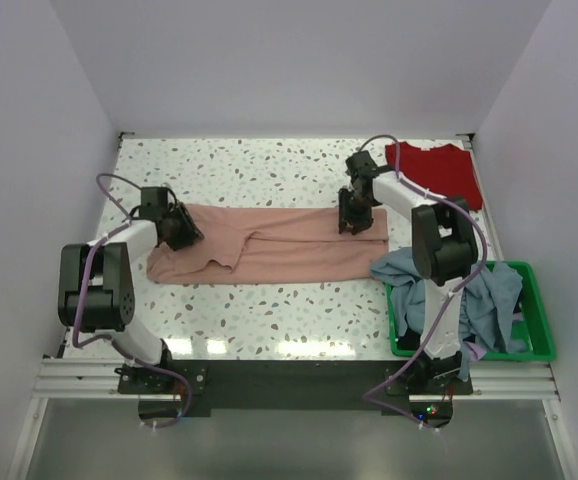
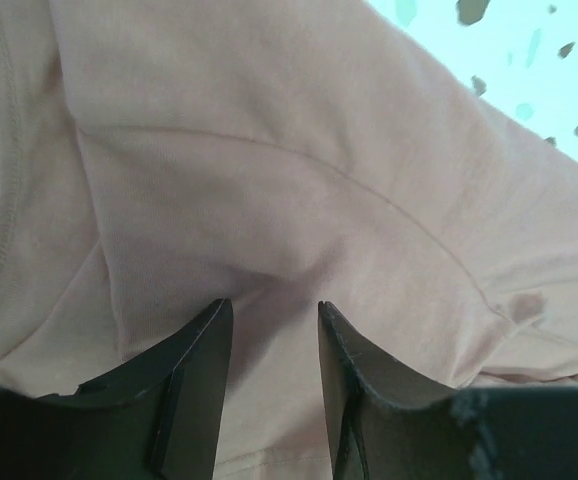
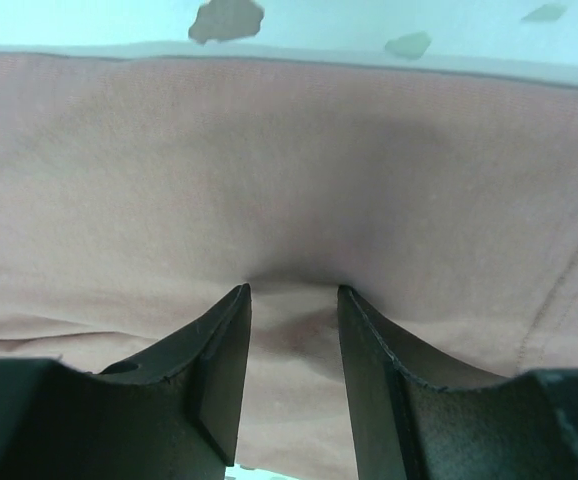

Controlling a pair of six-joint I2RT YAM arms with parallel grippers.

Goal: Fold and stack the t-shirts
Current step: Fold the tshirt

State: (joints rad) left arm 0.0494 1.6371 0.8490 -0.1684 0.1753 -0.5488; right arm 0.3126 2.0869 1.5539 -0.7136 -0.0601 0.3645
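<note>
Our left gripper point(image 2: 269, 312) is part open over the salmon-pink t-shirt point(image 1: 269, 252) — it holds nothing between its two dark fingers. Our right gripper point(image 3: 294, 295) is part open just over the same shirt at the other end, with no fabric gripped between its fingers. The shirt lies stretched as a long band across the middle of the speckled table point(image 1: 269, 165). Beyond the right gripper, in the far right corner, a red t-shirt point(image 1: 434, 170) lies flat. Near the right arm's base a blue-grey t-shirt point(image 1: 494, 300) spills over the rim of the green basket point(image 1: 541, 310) — part of it lies on the table.
</note>
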